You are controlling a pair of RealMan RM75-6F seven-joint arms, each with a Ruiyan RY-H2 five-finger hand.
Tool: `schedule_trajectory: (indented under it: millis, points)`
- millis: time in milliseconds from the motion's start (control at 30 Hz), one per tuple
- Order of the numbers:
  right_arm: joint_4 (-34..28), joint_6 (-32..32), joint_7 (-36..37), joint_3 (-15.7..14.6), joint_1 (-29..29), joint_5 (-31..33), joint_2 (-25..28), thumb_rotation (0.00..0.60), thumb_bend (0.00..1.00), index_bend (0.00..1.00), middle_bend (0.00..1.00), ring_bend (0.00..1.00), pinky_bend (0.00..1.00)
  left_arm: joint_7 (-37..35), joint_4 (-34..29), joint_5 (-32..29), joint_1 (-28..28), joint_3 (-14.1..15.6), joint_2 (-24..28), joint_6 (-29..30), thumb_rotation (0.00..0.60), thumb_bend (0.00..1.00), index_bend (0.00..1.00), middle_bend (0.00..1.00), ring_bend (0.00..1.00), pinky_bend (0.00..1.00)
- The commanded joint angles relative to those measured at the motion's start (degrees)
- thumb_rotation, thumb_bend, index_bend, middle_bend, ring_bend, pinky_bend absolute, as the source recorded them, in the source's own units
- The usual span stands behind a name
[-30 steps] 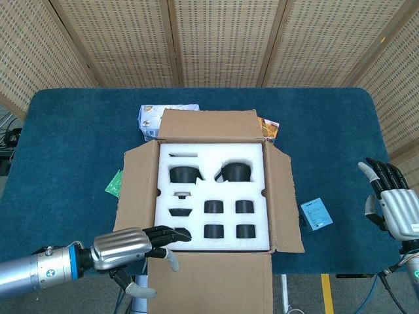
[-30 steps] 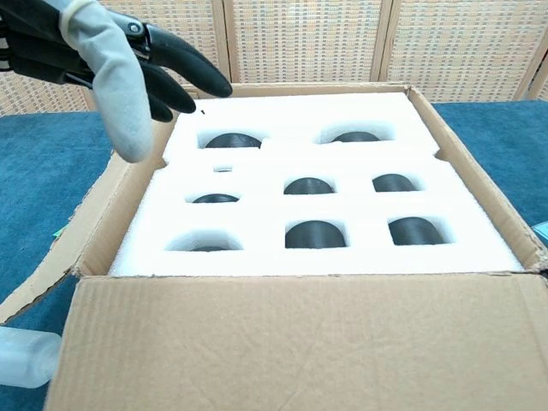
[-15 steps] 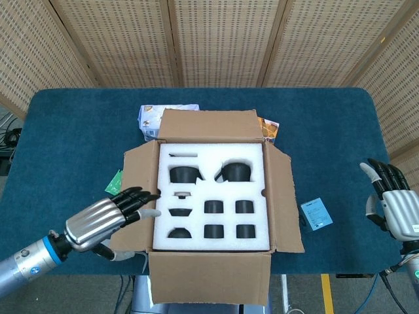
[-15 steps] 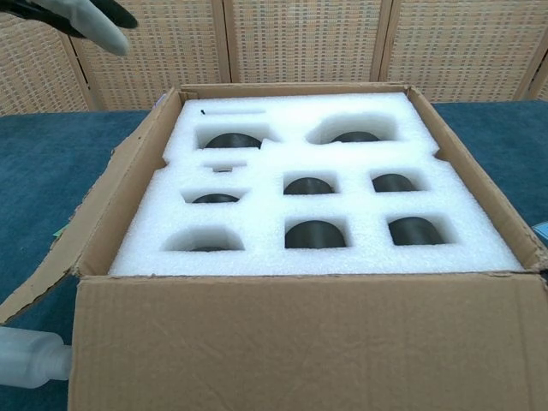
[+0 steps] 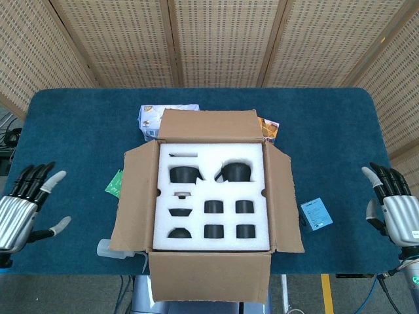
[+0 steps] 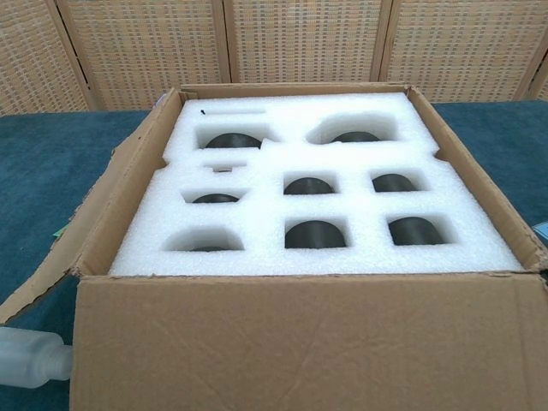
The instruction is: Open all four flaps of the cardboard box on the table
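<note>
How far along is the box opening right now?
It looks finished: all four flaps of the box are folded outward and the white foam insert shows. Nothing is in hand; the left hand and right hand sit open at the table's edges. Nothing seems left.

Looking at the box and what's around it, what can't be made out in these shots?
- Dark items in the foam insert: sunk in their cutouts, both views, identity unclear.
- Blue-and-white package: head view, mostly hidden by the cardboard box's far flap.
- Orange item: same flap covers it.
- Plastic bottle: cut by the chest view's edge.
- Blue card: print too small.
</note>
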Motion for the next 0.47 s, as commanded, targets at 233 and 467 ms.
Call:
schedule_trajectory:
  millis: [233, 467]
  points:
    - [0.42, 1.77, -3.33, -1.19, -1.36, -1.43, -1.94, 0.6, 0.83, 0.05, 0.04, 0.0, 0.03, 0.21, 5.79, -4.37, 5.03, 1.21, -4.77, 2.44, 0.505, 0.26, 0.08, 0.0, 0.0, 0.0]
    - [0.65, 2.39, -3.78, -1.32, -1.99, -1.3, -2.76, 0.6, 0.83, 0.05, 0.04, 0.0, 0.03, 0.42, 7.39, -5.06, 6.51, 0.53, -6.54, 3.77, 0.506, 0.26, 0.08, 0.0, 0.0, 0.0]
